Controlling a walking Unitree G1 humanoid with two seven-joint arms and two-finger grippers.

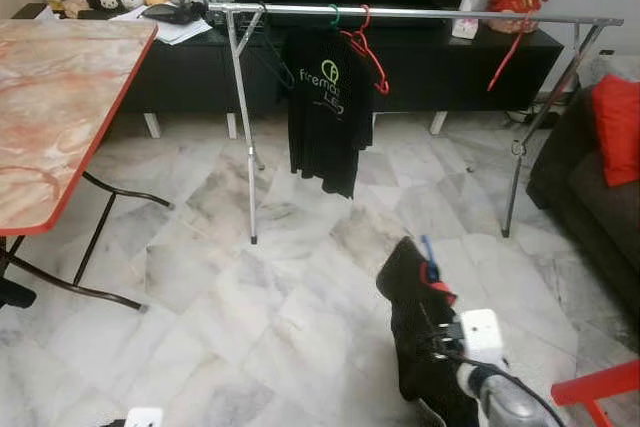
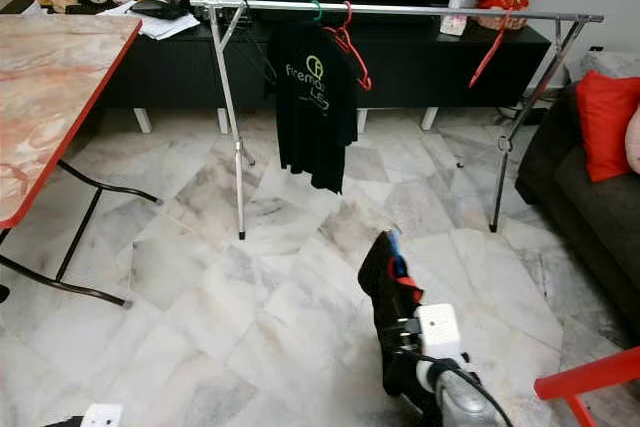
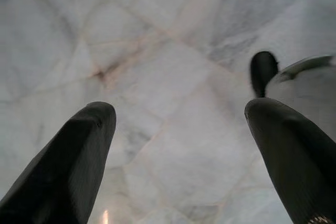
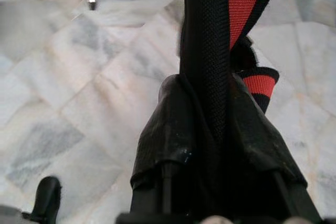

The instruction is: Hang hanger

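Right now my right gripper [image 4: 210, 124] is clamped on a black garment [image 1: 415, 317] with red trim, its two fingers pressed against the cloth from both sides. A bit of blue, maybe a hanger hook [image 1: 427, 245], pokes out at the garment's top; I cannot tell for sure. I hold this bundle low over the marble floor [image 1: 250, 287], well short of the clothes rack [image 1: 420, 14]. On the rack's silver rail hangs a black T-shirt [image 1: 325, 107] with green print, an empty red hanger [image 1: 365, 47] just beside it, and another red hanger [image 1: 505, 59] further to my right. A marble-topped table [image 1: 55, 107] stands on my left, a dark sofa with a red cushion [image 1: 615, 127] on my right. My left gripper [image 3: 178, 124] hangs over the floor, fingers spread wide, holding nothing.
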